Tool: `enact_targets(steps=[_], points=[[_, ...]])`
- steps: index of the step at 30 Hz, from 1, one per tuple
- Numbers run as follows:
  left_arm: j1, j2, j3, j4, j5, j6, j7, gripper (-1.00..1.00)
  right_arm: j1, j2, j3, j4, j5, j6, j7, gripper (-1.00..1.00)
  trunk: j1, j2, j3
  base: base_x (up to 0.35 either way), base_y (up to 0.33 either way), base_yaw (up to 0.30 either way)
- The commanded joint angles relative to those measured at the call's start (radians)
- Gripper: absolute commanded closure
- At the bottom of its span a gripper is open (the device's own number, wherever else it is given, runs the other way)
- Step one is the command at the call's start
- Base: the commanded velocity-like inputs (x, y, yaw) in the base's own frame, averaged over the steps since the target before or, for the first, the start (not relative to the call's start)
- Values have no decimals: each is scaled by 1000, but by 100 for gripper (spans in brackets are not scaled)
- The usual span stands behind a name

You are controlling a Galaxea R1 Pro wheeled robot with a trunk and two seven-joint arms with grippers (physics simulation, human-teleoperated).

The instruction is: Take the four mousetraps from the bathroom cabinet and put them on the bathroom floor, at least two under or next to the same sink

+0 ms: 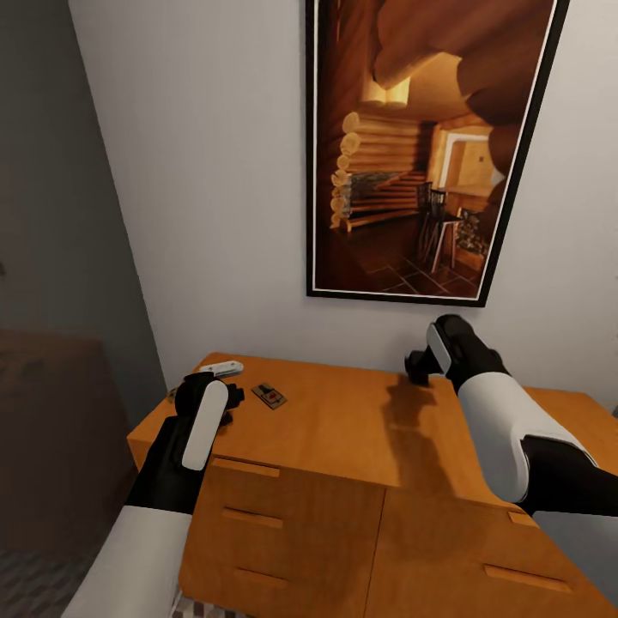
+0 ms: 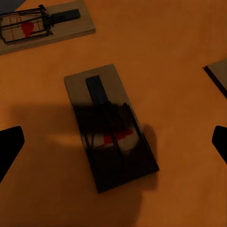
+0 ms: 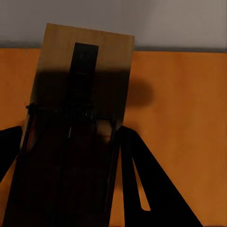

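The cabinet (image 1: 343,429) stands against the white wall, its orange-brown top in front of me. One mousetrap (image 1: 269,395) lies on the top near its left end. My left gripper (image 1: 221,402) hovers just beside that trap. In the left wrist view the left gripper (image 2: 113,144) is open, with a mousetrap (image 2: 111,127) lying flat between its spread fingers (image 2: 9,147). A second mousetrap (image 2: 42,23) and the corner of a third (image 2: 218,75) lie nearby. My right gripper (image 1: 418,367), raised above the top near the wall, is shut on another mousetrap (image 3: 80,118).
A small white object (image 1: 221,369) lies on the cabinet's back left corner. A large framed picture (image 1: 421,146) hangs on the wall above. Drawer fronts with bar handles (image 1: 249,518) face me. A dark grey wall (image 1: 60,215) closes off the left side.
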Motion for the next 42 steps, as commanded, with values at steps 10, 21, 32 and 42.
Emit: enact_targets(steps=[10,21,32,42], points=[[-1,0,2,1,12,4,12,-100,-1,-2,-5,10,5,4,4,100,0,-1,-1,0,0,0],[-1,0,-2,-1,18,4,12,-100,-1,4,-2,7,-1,4,14,100,0,-1,-1,0,0,0],[-1,0,-2,-1,14,4,10,-100,-1,9,96,6,-4,4,72,100,0,-1,-1,0,0,0],[-1,0,-4,-1,14,2,11,-100,-1,7,200,6,-3,4,156,100,0,-1,-1,0,0,0]])
